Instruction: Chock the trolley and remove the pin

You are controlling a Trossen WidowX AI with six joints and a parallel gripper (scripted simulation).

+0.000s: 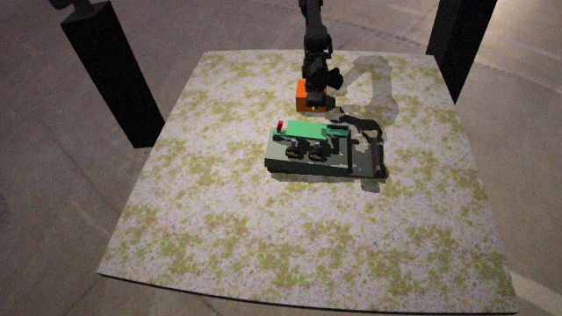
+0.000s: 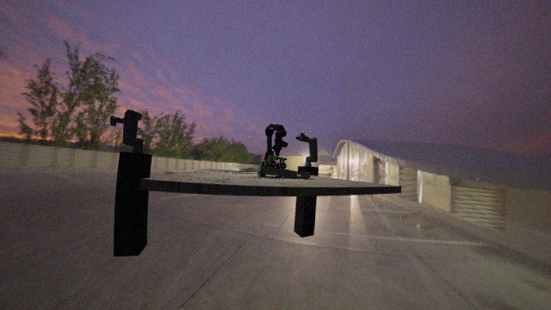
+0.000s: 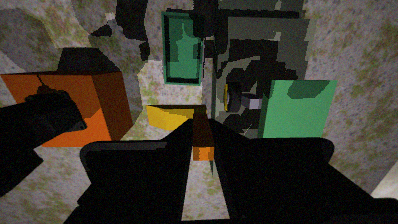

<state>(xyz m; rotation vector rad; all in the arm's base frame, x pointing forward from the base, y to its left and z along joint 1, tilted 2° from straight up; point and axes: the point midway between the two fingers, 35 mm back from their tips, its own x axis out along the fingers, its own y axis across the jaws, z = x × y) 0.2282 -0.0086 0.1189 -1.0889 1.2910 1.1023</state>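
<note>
One gripper (image 3: 202, 150) is at work here, its black fingers pinched narrow on the orange handle (image 3: 202, 145) of the yellow chock (image 3: 170, 116), so the wedge hangs out in front of the fingertips. Held by that slim handle, the chock leaves its yellow body free to be slid in against a wheel, which is likely why it is gripped there and not by the wedge itself.

From above, the arm (image 1: 317, 48) reaches down from the table's far edge, with the gripper beside the orange block (image 1: 304, 97) near the middle of that edge. Just nearer the table's centre sits the grey ramp (image 1: 281, 159), carrying the trolley (image 1: 307, 130) with its green deck and two black wheels (image 1: 293, 153). The red-headed stop pin (image 1: 279, 126) stands at the trolley's left, uphill end, in place and doing the holding. The chock is apart from the wheels, so the wedging step looks not yet done.

The green tray (image 3: 182, 50) shows plainly only in the wrist view, partly masked by dark shadow. From above, the gripper hides nearly all of the chock. The chock's black base cannot be made out. In the exterior view everything on the table (image 2: 336, 189) is a small dark silhouette, too small to read.
</note>
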